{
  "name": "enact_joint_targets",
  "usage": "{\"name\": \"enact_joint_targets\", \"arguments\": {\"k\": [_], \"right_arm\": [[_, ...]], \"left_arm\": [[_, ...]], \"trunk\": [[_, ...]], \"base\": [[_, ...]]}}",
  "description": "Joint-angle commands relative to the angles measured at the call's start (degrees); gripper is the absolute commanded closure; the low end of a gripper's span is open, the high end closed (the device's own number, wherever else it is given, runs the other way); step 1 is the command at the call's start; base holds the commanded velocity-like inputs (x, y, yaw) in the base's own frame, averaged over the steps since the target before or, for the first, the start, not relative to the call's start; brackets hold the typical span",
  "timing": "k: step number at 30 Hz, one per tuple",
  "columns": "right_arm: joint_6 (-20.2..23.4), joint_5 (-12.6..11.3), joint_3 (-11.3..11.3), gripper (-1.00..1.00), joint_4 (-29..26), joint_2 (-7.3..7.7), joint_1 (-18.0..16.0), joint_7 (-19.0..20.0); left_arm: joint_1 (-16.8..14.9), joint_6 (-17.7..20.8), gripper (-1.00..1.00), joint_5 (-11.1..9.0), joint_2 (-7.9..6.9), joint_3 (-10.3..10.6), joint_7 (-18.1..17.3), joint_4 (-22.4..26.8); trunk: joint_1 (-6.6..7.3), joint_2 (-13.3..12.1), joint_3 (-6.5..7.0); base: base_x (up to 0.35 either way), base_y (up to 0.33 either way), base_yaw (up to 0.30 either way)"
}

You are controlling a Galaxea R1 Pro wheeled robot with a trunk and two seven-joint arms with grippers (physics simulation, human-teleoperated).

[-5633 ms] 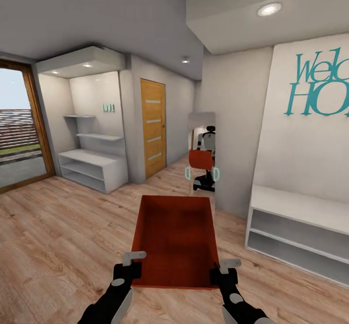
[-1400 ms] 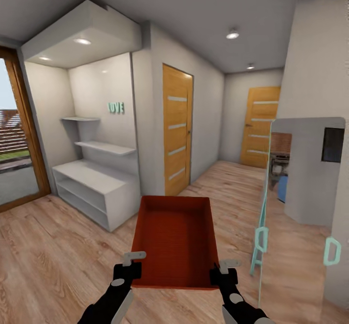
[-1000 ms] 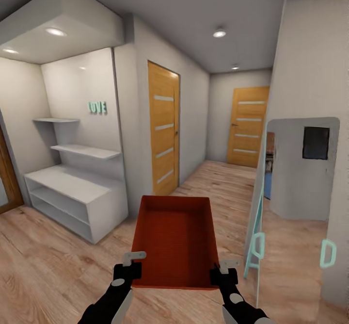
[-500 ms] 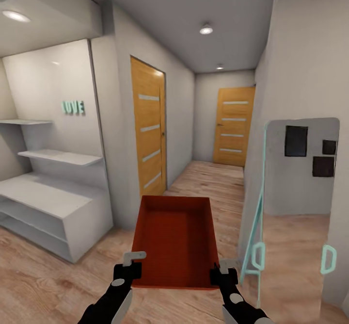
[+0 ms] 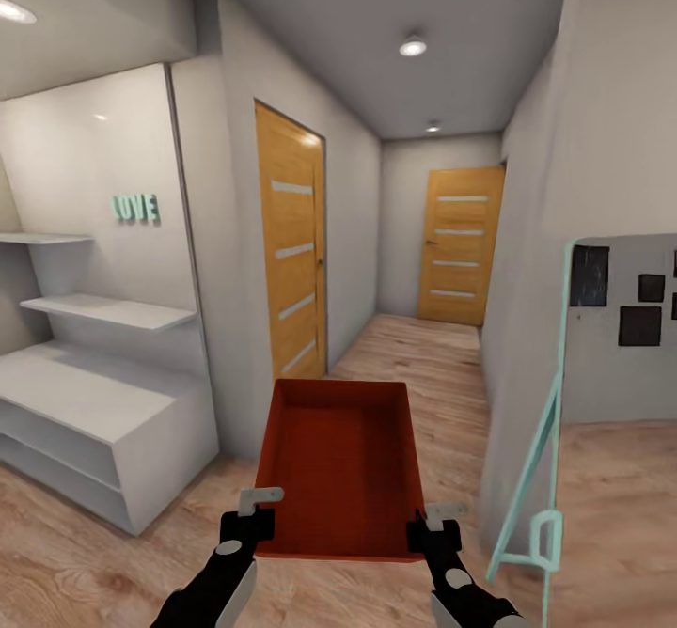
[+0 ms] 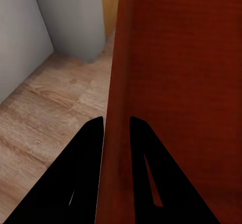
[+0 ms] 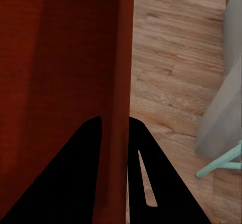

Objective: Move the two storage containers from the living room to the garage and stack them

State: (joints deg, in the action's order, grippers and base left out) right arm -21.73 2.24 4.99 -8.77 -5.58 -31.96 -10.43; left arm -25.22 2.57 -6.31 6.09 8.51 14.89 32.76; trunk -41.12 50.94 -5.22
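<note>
With the left hand (image 5: 250,512) and right hand (image 5: 435,523) each clamped on a near corner of the red container (image 5: 340,463), carrying it level down the hallway between the walls seemed wisest.

Hidden behind the near wall of the storage container (image 5: 338,463): the strip of its own bottom closest to the robot. Covered by the container: a patch of wood-plank floor (image 5: 442,374). Cut off at the head view's right edge: a leaning mirror (image 5: 611,346) with a mint frame, dark squares in its reflection too small to identify. Cropped at the left edge: white shelves (image 5: 85,365). Clipped at the bottom edge: both forearms. Cut by the wrist frames: dark fingers of the left gripper (image 6: 116,133) and right gripper (image 7: 115,131), straddling red walls.
</note>
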Motion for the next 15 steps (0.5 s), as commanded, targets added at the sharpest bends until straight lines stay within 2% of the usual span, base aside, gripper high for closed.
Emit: {"name": "enact_joint_targets", "arguments": {"k": [1, 15], "right_arm": [[-2.79, -0.05, -1.39, 1.0, -0.1, -0.03, -0.12, -1.08], [-2.79, -0.04, -1.39, 1.0, -0.1, -0.11, -0.12, -1.08]], "left_arm": [[-0.01, 0.31, 1.0, -0.9, -0.64, 0.37, 1.9, -0.29], [-0.01, 0.3, 1.0, -0.9, -0.64, 0.37, 1.9, -0.24]], "trunk": [[-0.04, 0.06, -0.08], [-0.04, 0.06, -0.07]], "base": [[0.321, 0.14, 0.0], [0.321, 0.14, -0.005]]}}
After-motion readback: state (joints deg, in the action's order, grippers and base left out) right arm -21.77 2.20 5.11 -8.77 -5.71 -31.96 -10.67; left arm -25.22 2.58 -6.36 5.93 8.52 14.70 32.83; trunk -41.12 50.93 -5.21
